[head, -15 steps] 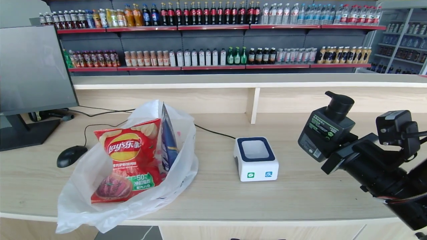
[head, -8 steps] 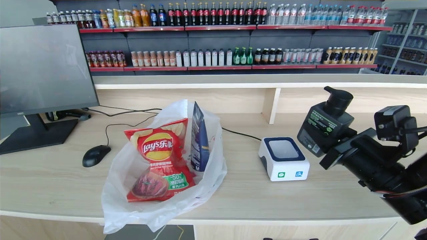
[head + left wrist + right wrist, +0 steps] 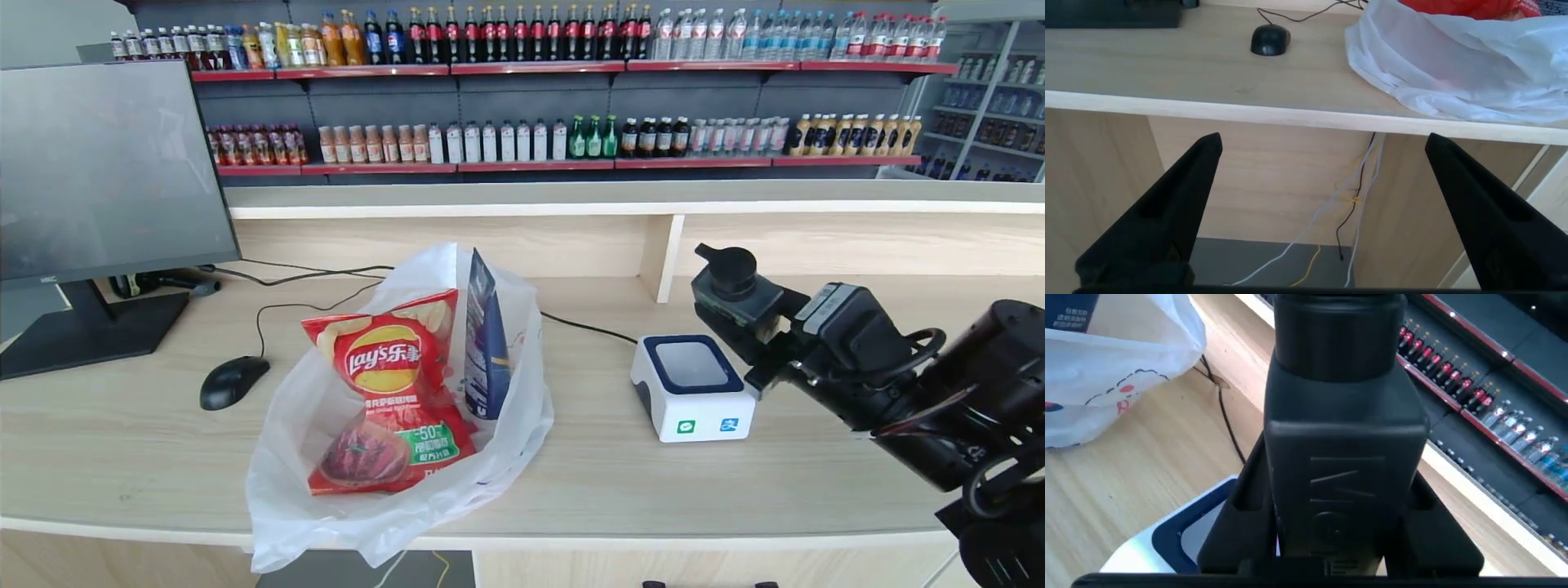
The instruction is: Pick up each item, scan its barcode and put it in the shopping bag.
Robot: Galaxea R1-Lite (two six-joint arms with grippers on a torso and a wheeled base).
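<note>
My right gripper (image 3: 771, 335) is shut on a black bottle (image 3: 735, 298) with a round black cap, holding it tilted just above the right edge of the white and blue barcode scanner (image 3: 692, 390). In the right wrist view the bottle (image 3: 1343, 449) sits between the fingers, with the scanner (image 3: 1192, 535) below it. A white plastic shopping bag (image 3: 359, 506) lies left of the scanner and holds a red chips bag (image 3: 384, 384) and a blue pouch (image 3: 486, 343). My left gripper (image 3: 1323, 212) hangs open in front of the counter's front edge, with nothing in it.
A black mouse (image 3: 234, 381) and a monitor (image 3: 106, 171) stand at the counter's left, and cables run behind the bag. A raised wooden ledge (image 3: 637, 208) with a divider backs the counter. Drink shelves fill the wall behind.
The head camera swung left after the first frame. Since half a second ago my right gripper has moved left toward the scanner and has turned the bottle over.
</note>
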